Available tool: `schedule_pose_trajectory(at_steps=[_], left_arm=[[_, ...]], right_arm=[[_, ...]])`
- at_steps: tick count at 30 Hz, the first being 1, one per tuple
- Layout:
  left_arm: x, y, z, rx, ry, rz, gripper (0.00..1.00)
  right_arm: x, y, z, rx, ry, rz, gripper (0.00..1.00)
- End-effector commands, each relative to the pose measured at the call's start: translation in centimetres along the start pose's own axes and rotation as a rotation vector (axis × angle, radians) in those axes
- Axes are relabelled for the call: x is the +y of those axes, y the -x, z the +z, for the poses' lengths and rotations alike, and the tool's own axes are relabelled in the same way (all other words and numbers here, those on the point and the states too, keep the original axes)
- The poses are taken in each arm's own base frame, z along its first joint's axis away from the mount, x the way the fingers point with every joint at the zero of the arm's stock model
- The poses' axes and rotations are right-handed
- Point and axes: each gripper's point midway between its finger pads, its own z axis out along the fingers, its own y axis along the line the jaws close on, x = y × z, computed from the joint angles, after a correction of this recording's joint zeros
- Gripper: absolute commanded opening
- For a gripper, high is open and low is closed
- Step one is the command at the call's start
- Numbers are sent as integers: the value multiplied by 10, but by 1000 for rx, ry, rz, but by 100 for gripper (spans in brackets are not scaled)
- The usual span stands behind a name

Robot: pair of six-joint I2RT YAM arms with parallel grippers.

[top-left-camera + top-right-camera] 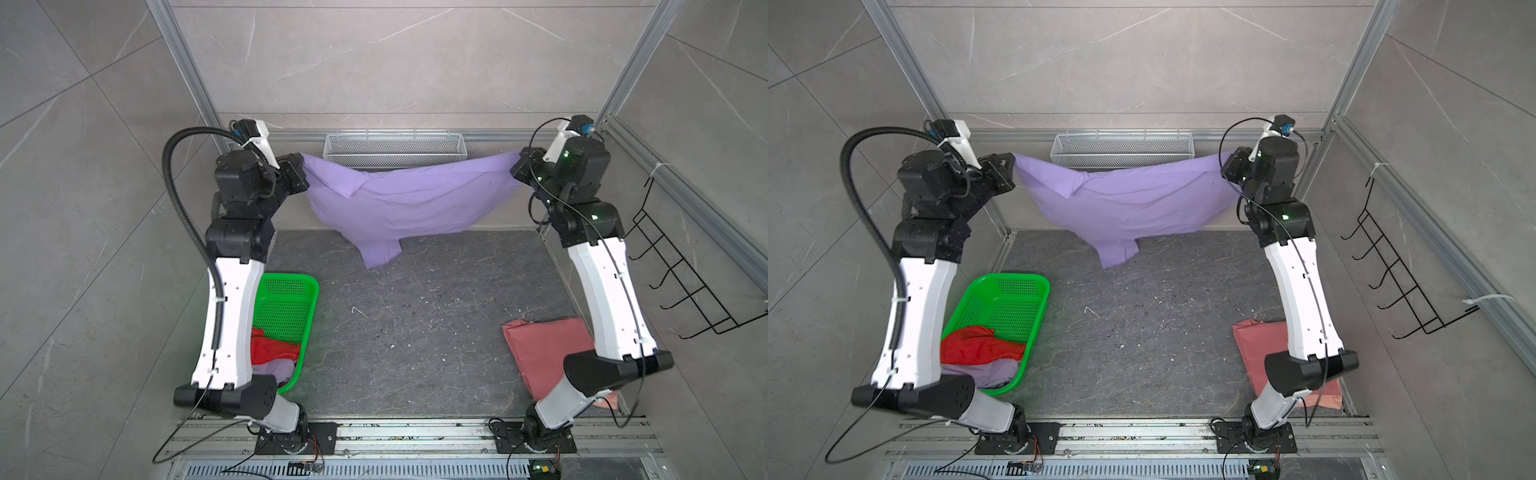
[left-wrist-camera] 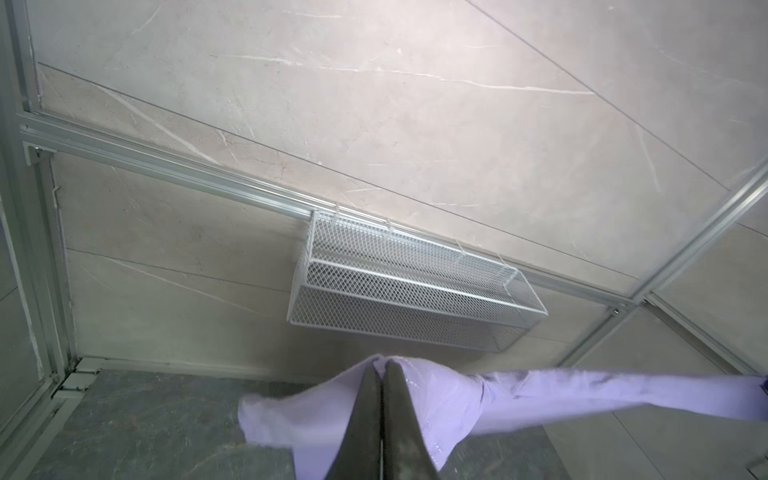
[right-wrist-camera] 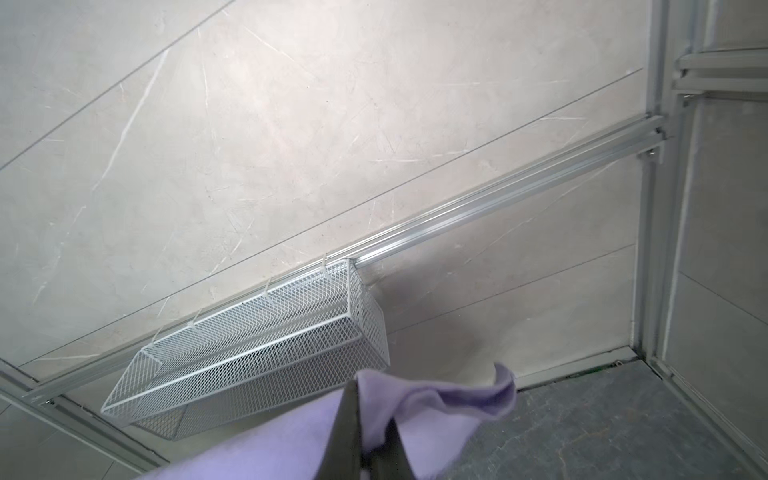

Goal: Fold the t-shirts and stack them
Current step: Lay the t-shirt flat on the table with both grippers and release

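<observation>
Lavender shirt (image 2: 457,399) pinched at one edge by my left claw (image 2: 382,374), jaws closed tight on the cloth; my right claw (image 3: 368,419) is clamped on the opposite edge. It hangs in the air between them at the back of the table (image 1: 415,332), sagging mid-span, one flap dangling low. Risk, my judgement: such thin pinches could slip if I pull wider, and the bunched fold may lay down creased. Pink shirt (image 1: 540,353) lies folded on my right; red shirt (image 1: 272,349) lies in the green basket (image 1: 313,291).

Two white-shelled arms (image 1: 230,316) (image 1: 602,291), black joints (image 1: 239,241), dark tapered pincers (image 2: 381,370) (image 3: 370,415), ribbed black hose (image 1: 168,170).
</observation>
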Motion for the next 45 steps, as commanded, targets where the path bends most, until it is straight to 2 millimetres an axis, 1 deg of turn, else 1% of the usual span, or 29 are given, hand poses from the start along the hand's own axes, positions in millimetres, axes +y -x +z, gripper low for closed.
schedule_pose_trajectory(at_steps=[1,2,3,4,5,7,8,9,10,11,12,13,14,15,16,18,20,21,24,26,27,29,30,32,34,36,39,41,45], left_arm=[[14,-28,-30,63,68,-6,0],[22,-49,-35,119,96,-29,0],[32,-75,-41,183,127,-67,0],[41,-105,-48,254,154,-115,0],[48,-132,-54,318,173,-170,0],[58,-202,-70,498,196,-285,0],[63,-232,-81,583,218,-325,0],[69,-256,-92,645,256,-354,0],[76,-278,-105,704,301,-389,4],[79,-292,-114,744,327,-410,17],[81,-299,-122,772,346,-425,36],[79,-300,-125,778,338,-432,47],[74,-295,-124,769,314,-429,57],[70,-288,-121,758,290,-421,65],[65,-281,-117,751,258,-408,69],[58,-269,-104,747,224,-380,72],[54,-263,-88,757,193,-375,72],[54,-263,-80,761,188,-379,72],[58,-274,-51,768,178,-398,72],[58,-287,-31,780,165,-401,72],[57,-292,-23,782,155,-395,73],[56,-311,-5,808,141,-389,73],[55,-319,3,813,129,-384,74],[54,-344,23,830,111,-369,75],[57,-369,40,863,124,-354,78],[64,-392,53,892,167,-338,81],[71,-424,63,924,218,-313,85],[77,-444,64,956,244,-313,87],[87,-479,55,1022,270,-316,87]], right_arm=[[-27,-41,-13,103,-74,-35,0],[-37,-61,-16,149,-104,-33,0],[-52,-87,-21,207,-143,-35,0],[-70,-118,-27,276,-198,-32,0],[-82,-136,-34,315,-241,-27,0],[-115,-182,-52,407,-351,-16,3],[-128,-202,-60,440,-392,-13,7],[-142,-222,-69,481,-449,4,14],[-158,-247,-80,532,-514,26,29],[-165,-259,-85,561,-542,34,38],[-172,-272,-91,593,-577,41,46],[-176,-280,-94,609,-593,48,50],[-177,-283,-93,617,-597,50,53],[-176,-283,-91,618,-593,52,54],[-172,-281,-86,617,-580,55,54],[-165,-276,-73,610,-553,56,55],[-156,-273,-59,606,-521,72,55],[-152,-275,-52,606,-500,86,55],[-135,-289,-22,599,-401,153,56],[-121,-302,2,595,-319,212,56],[-117,-308,11,600,-295,231,56],[-107,-326,34,622,-247,285,56],[-104,-331,41,633,-233,297,56],[-99,-353,56,675,-222,329,56],[-96,-373,65,719,-209,349,57],[-96,-396,70,766,-213,356,58],[-102,-426,67,828,-247,374,59],[-111,-444,62,860,-277,382,59],[-126,-475,48,931,-320,358,59]])
